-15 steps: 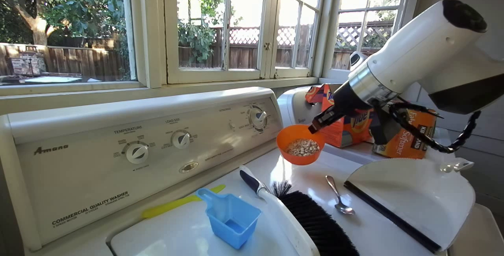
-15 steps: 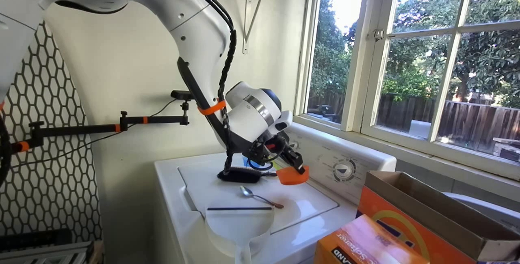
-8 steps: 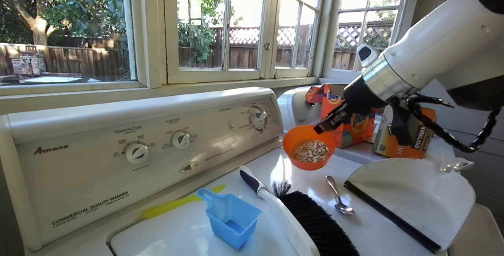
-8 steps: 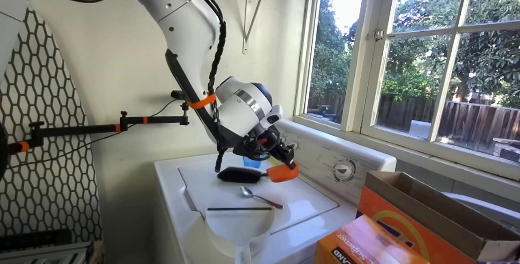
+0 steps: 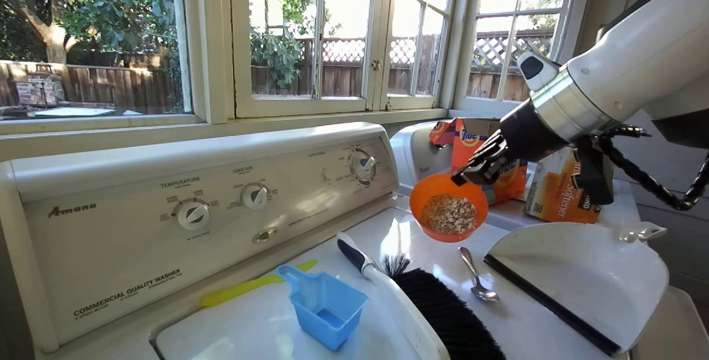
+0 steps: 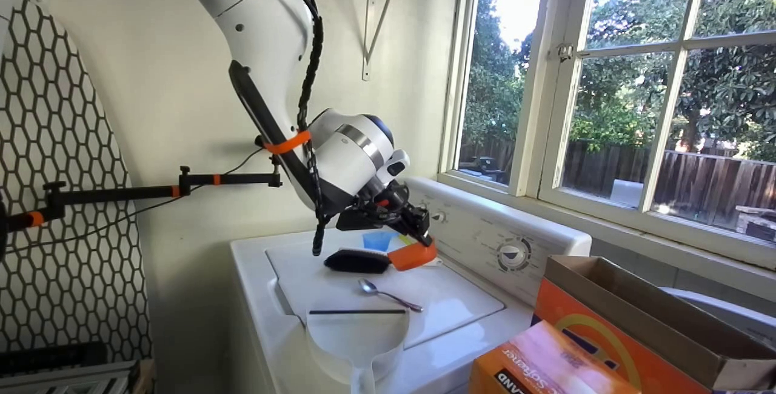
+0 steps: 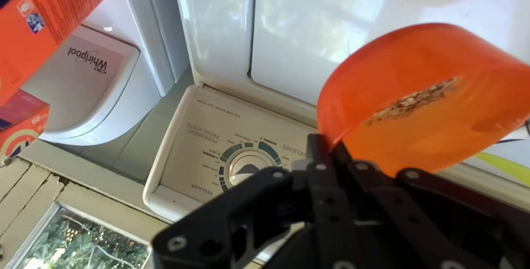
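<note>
Bowl point(image 6: 412, 257) farther fr. ctrl panel point(image 5: 227, 232), more tilted

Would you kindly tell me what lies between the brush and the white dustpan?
A metal spoon lies between the brush and dustpan in both exterior views.

– What carries all this?
– The glossy white lid point(image 5: 520, 324), the top of a washer point(image 5: 133, 249), with bright reflections across it.
– What lies on it?
– A blue scoop point(image 5: 327, 315) stands upright, its mouth facing up. A yellow strip point(image 5: 241, 290) lies just behind it in an exterior view, partly hidden; I can't tell what it is.
– And beside the scoop?
– A brush point(image 5: 443, 307) with black bristles.
– Then?
– A metal spoon point(image 5: 485, 293) lies between the brush and a white dustpan point(image 5: 587, 277), whose dark lip faces the spoon.
</note>
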You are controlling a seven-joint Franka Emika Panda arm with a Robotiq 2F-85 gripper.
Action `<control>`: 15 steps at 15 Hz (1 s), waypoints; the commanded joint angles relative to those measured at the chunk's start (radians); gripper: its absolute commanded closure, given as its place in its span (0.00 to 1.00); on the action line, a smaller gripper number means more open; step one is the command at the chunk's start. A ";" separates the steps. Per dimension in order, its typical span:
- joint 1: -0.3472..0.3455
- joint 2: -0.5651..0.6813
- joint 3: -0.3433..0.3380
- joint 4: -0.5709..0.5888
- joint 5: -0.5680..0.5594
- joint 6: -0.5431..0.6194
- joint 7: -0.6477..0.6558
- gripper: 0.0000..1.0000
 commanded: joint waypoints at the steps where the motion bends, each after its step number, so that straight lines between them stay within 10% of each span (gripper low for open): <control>1: 0.021 -0.058 0.002 -0.057 -0.071 -0.063 0.005 0.99; 15: 0.050 -0.129 0.033 -0.134 -0.208 -0.137 0.021 0.99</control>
